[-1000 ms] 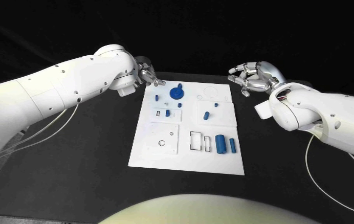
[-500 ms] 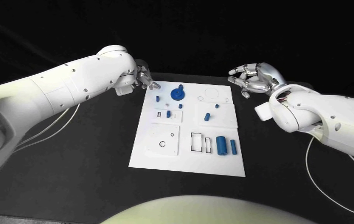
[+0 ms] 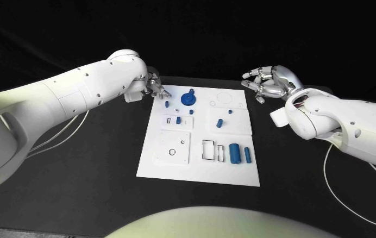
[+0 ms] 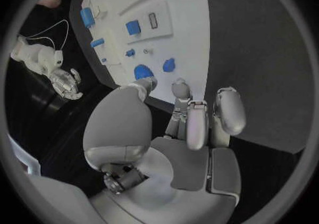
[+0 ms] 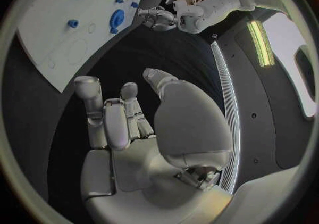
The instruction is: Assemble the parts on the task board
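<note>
The white task board [image 3: 200,164] lies in the middle of the black table. On its far part stands a round blue part [image 3: 189,98] with small blue parts [image 3: 167,104] around it. Two blue cylinders [image 3: 235,153] lie near its right edge. My left hand [image 3: 154,86] hovers just off the board's far left corner, fingers apart and holding nothing; in the left wrist view its fingers [image 4: 193,117] point toward the round blue part [image 4: 141,71]. My right hand [image 3: 266,83] hangs off the far right corner, fingers loosely bent, holding nothing. The right wrist view also shows its empty palm [image 5: 126,123].
More small blue parts [image 3: 220,122] sit mid-board beside rectangular recesses [image 3: 207,149]. A raised white block with a ring [image 3: 174,146] occupies the near left part of the board. Bare black table [image 3: 78,183] surrounds the board on all sides.
My left hand has come down a little by the board's far left corner. The right hand has barely moved.
</note>
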You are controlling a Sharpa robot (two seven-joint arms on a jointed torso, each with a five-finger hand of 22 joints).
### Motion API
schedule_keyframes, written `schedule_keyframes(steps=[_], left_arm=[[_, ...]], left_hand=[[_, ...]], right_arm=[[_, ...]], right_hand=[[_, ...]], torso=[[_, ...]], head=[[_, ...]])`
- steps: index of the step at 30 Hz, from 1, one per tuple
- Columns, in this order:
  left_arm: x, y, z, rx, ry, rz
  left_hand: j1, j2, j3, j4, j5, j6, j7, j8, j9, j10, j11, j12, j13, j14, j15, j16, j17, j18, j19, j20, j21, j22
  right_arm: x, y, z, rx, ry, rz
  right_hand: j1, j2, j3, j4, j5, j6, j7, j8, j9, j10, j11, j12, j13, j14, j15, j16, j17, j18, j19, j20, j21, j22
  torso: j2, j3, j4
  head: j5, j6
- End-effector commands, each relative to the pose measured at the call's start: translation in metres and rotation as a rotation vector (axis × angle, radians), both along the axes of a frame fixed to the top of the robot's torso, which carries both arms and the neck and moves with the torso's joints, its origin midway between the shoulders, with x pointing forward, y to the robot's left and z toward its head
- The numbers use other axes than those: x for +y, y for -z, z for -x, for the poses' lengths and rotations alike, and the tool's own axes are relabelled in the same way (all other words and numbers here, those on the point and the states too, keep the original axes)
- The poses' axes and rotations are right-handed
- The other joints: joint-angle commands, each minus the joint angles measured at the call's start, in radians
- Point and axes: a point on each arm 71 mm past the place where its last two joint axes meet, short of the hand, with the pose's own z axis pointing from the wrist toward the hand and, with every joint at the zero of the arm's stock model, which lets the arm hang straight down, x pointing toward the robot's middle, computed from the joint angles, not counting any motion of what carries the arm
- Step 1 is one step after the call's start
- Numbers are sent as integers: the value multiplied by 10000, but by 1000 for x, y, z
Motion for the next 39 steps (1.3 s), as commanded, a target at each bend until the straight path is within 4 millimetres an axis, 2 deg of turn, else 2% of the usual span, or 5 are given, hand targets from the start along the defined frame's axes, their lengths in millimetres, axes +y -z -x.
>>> schedule_keyframes(steps=[1,7,13,26,39], left_arm=[[-5,2,1,352,274,273],[-6,5,2,529,310,218],[-6,8,2,631,376,178],[-10,9,2,658,463,187],[-11,11,2,736,498,152]], left_hand=[[-41,91,-54,15,-49,100,-2,4,-12,81,1,55,14,652,35,-8,1166,185,13,45,4,15],[-10,170,-63,-6,-106,200,-39,32,-28,108,-29,96,29,655,13,-2,1174,180,36,37,17,47],[306,268,13,-43,-58,296,-78,49,-63,121,-71,139,34,656,-25,0,1173,180,41,10,16,51],[527,303,50,-56,-64,390,-113,88,-73,161,-101,192,64,665,-50,14,1202,169,74,-5,35,101],[948,423,152,-90,-66,471,-164,147,-84,192,-149,234,62,666,-92,19,1207,165,89,-39,40,126]], right_arm=[[1,0,0,-42,-115,-17],[2,0,0,-41,-141,-23],[3,0,0,-39,-147,-25],[3,0,0,-35,-166,-30],[4,0,-1,-29,-177,-30]], right_hand=[[-59,-3,-8,59,34,-45,30,67,-9,-74,-22,51,-12,-18,-37,-30,13,19,-59,1,-26,2],[-59,-3,-8,59,34,-45,30,67,-9,-74,-22,51,-12,-18,-37,-30,13,19,-59,1,-26,2],[-59,-3,-8,59,34,-45,30,67,-9,-74,-22,51,-12,-18,-37,-30,13,19,-59,1,-26,2],[-46,5,5,61,46,-50,27,95,-16,-60,-25,76,-9,-14,-40,-27,22,21,-56,0,-39,2],[-46,5,5,61,46,-50,27,95,-16,-60,-25,76,-9,-14,-40,-27,22,21,-56,0,-39,2]], torso=[[-3,12,24],[-4,4,19],[9,-4,3],[-10,3,28],[-2,2,6]], head=[[-18,-17],[3,-32],[-14,-46],[-32,-89],[-19,-131]])
